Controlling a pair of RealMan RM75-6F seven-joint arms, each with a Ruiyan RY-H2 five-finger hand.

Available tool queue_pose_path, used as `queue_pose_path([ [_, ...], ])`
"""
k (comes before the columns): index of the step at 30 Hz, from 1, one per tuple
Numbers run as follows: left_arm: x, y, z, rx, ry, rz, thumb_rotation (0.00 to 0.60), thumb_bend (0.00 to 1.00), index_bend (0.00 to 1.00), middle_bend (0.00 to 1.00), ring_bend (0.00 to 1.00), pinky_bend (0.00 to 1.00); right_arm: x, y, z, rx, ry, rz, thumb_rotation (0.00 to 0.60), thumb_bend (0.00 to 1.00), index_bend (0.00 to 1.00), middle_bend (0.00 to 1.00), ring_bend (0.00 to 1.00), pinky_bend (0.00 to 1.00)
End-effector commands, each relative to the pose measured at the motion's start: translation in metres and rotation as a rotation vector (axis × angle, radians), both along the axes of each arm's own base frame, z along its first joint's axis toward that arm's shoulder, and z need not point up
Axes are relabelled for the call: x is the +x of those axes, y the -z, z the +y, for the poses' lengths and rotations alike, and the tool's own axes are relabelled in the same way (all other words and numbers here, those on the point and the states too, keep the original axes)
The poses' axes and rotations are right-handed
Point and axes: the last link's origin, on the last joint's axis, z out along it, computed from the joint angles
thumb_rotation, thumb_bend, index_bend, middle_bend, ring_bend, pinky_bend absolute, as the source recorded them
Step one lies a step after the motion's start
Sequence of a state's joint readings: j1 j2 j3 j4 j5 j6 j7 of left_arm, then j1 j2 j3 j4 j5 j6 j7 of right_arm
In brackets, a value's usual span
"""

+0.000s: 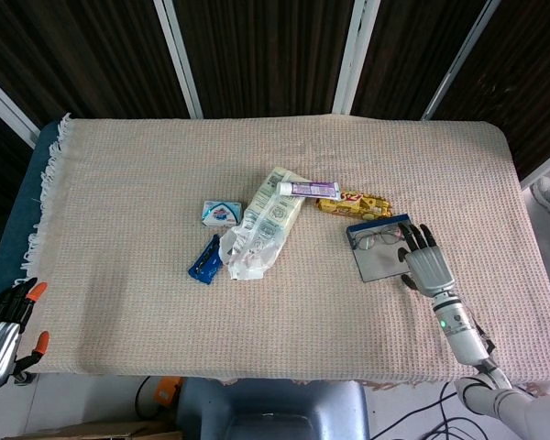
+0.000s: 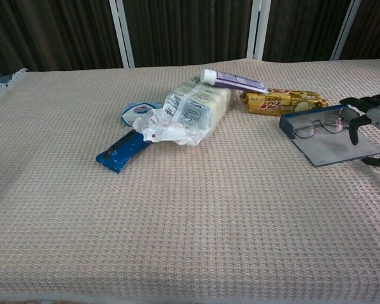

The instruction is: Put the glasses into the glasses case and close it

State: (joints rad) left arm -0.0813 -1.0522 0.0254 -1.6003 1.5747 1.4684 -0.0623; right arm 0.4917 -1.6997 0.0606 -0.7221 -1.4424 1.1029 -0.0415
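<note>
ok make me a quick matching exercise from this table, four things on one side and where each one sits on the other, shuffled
Things:
1. glasses
2. toothpaste tube
3. right hand
4. left hand

Places:
A. off the table's near left corner
B. at the open glasses case's right edge
C. in the case's tray
D. atop the pale wrapped packet and gold snack bar

Pairs: 1-C, 2-D, 3-B, 4-A

Staged lab or robot test room, not a home. Worktop (image 1: pixel 119 302) draped in a beige waffle-weave cloth (image 1: pixel 147 165) with fringe at 9 o'clock. Dark corrugated wall panels (image 1: pixel 266 55) split by white uprights (image 1: pixel 179 55) along 12 o'clock. Loose cables (image 1: pixel 440 426) on the pale floor at 5 o'clock. Household sundries sit clustered mid-cloth.
</note>
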Motion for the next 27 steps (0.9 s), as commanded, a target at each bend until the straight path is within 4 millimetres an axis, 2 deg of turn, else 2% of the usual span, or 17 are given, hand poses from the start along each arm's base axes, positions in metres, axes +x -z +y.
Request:
queue_pose_path([
  [1,0.0000,0.0000,0.0000,0.000,0.000,0.000,0.600,0.45,0.00,0.00,0.00,0.09,0.0006,0.0005,-0.0010,-0.001,0.000,0.004,0.600,0.33,0.61,0.10,0.00,0.00],
  [27,-0.0003,0.0003,0.0003,0.008,-0.008,0.005,0.600,0.45,0.00,0.00,0.00,0.09,0.0030,0.0047,-0.0104,-0.021,0.010,0.010,0.600,0.33,0.62,0.10,0.00,0.00],
])
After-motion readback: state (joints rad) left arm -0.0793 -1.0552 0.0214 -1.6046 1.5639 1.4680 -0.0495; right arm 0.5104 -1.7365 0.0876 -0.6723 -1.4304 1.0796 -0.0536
